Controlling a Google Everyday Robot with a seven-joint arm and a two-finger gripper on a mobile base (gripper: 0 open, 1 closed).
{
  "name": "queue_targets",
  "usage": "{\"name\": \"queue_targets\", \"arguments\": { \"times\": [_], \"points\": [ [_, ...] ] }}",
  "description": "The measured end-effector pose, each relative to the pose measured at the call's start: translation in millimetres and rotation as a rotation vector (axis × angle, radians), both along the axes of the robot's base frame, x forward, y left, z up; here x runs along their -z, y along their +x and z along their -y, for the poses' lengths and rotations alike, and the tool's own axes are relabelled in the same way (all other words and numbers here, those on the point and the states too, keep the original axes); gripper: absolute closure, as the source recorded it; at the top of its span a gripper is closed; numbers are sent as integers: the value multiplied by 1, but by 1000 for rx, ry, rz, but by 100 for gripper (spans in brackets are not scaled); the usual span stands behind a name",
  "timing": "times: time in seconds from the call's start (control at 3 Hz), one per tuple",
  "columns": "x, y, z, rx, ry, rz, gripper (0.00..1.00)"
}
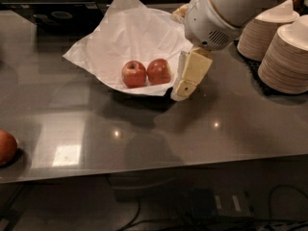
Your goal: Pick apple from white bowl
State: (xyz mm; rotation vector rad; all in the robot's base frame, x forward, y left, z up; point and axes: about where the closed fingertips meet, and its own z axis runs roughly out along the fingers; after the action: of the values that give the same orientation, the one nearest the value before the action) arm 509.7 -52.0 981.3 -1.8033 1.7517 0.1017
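The white bowl (pixel 103 73) stands at the back middle of the grey table, lined with a crumpled white paper sheet with jutting corners. Two apples lie in it side by side. The right one is the apple (pixel 159 71), deep red and slightly blocky. The left one (pixel 134 74) is red with a yellowish top and a stem dimple. My gripper (pixel 182 91) hangs from the white arm (pixel 219 8) just right of the bowl, pointing down and to the left. Its tip is at the bowl's right rim, close beside the apple, not touching it.
Two stacks of beige paper bowls (pixel 288 52) stand at the right edge, close behind the arm. An orange-brown fruit (pixel 6 147) lies at the far left near the table's front edge. A dark appliance (pixel 57 16) sits at the back left.
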Motion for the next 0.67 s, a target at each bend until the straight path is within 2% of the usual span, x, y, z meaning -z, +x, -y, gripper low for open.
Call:
{"name": "queue_targets", "arguments": {
  "times": [0.67],
  "points": [
    [7,5,2,22,22,3,0]
  ]
}}
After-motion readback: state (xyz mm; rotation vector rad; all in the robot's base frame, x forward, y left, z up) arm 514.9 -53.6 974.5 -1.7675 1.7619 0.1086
